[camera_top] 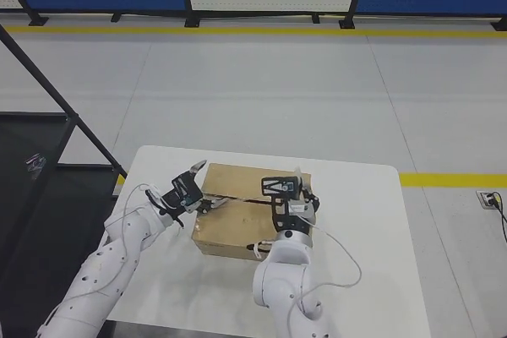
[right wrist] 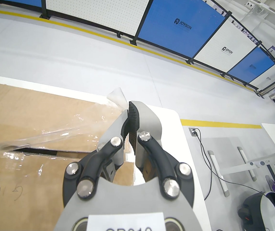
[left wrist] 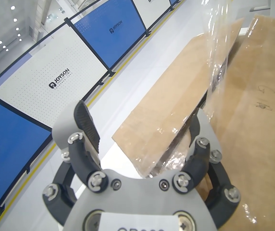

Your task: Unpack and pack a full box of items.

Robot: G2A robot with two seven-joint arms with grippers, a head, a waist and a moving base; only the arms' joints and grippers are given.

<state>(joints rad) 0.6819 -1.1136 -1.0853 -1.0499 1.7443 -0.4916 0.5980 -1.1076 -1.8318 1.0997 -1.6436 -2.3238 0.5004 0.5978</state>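
Observation:
A brown cardboard box (camera_top: 237,230) lies on the white table (camera_top: 363,253), its top flaps parted by a narrow seam. A clear tape strip (right wrist: 43,134) is peeled up from that seam. My right gripper (right wrist: 129,112) is shut on the strip's white end tab, above the box's right end (camera_top: 294,186). My left gripper (left wrist: 139,121) stands open at the box's left end (camera_top: 200,186). One of its fingers (left wrist: 86,126) is outside the far flap (left wrist: 175,97), and the other is at the seam. The tape strip (left wrist: 215,49) rises away from the box here.
A black metal frame (camera_top: 34,169) stands left of the table. The table has bare surface to the right of the box and in front of it. A floor socket with a cable (camera_top: 488,199) lies off to the right, near a yellow floor line.

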